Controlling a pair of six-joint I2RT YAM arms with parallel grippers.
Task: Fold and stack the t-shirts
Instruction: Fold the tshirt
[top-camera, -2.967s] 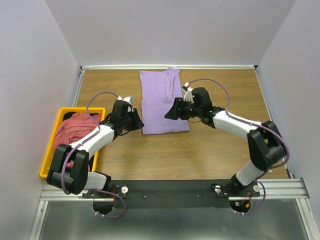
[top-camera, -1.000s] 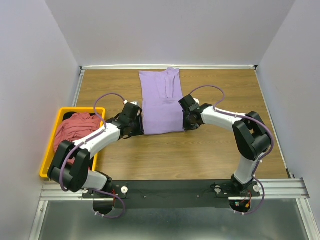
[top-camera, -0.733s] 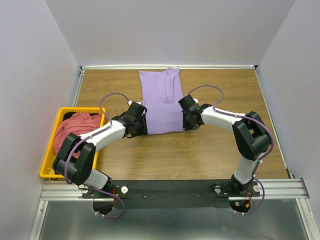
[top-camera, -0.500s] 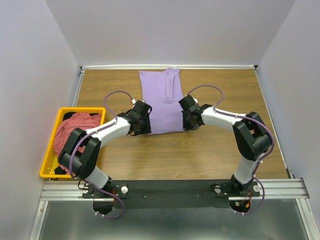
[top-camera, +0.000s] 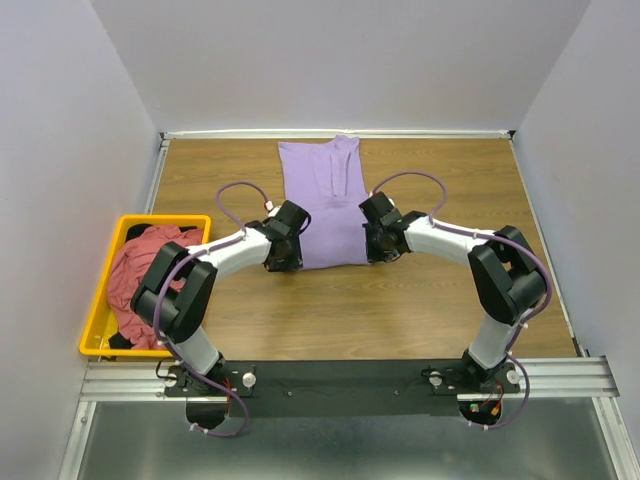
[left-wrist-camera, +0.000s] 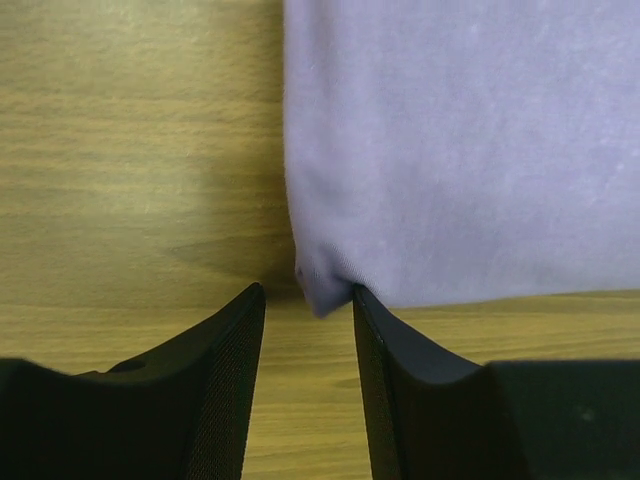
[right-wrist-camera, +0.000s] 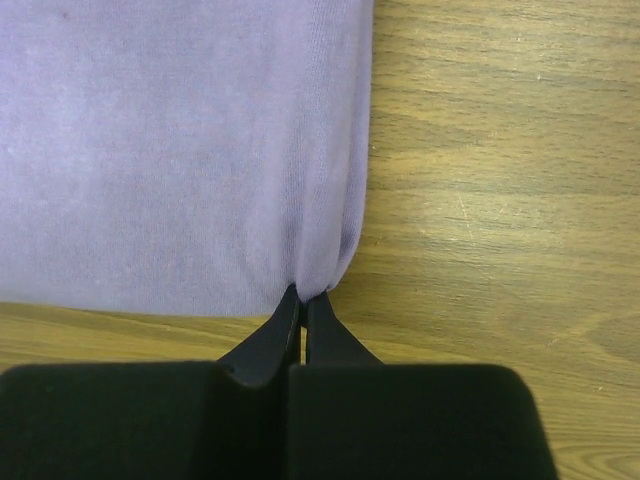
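Two matching arms, left arm (top-camera: 235, 248) and right arm (top-camera: 440, 235), had white link shells and chunky black joint housings. A thin purple cable (top-camera: 240, 184) looped off the left one, a second purple cable (top-camera: 405, 174) off the right, and more purple loops hung by the bases. Both arms were bolted to a black plate (top-camera: 340, 385) with small white round knobs (top-camera: 247, 378), on a silver rail (top-camera: 590, 372). Left gripper (left-wrist-camera: 306, 292) and right gripper (right-wrist-camera: 303, 295) had matte black wedge-shaped fingers, broad at the root and thin at the tips.

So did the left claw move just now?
Yes. The left claw slid right, away from the yellow plastic bin, to the near corner of the lavender-purple cloth t-shirt.
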